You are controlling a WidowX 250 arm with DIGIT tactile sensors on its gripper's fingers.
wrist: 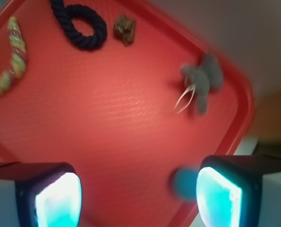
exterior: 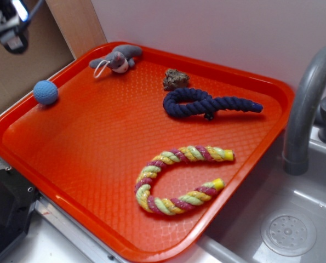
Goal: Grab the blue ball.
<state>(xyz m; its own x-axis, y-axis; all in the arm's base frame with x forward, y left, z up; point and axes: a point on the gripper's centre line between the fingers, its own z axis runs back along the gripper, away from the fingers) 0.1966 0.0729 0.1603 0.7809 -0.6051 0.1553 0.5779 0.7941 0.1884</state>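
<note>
A toy kitchen setup is showing here: a grey plastic sink [exterior: 294,230] with its curved faucet [exterior: 308,104] is sitting beside an orange tray [exterior: 97,142], against a plain white wall [exterior: 217,27].

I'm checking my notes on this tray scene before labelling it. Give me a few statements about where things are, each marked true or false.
1. The blue ball sits at the tray's edge, apart from the other toys. True.
2. The gripper is closed around the ball. False: in the wrist view its fingers are spread, and the ball shows just inside one of them, not clamped.
3. The grey plush toy lies in a corner of the tray. True.
4. The navy rope toy is looped around the ball. False: it lies across the tray, next to a small brown lump.
5. The striped rope toy lies straight. False: it curves into a U.
</note>
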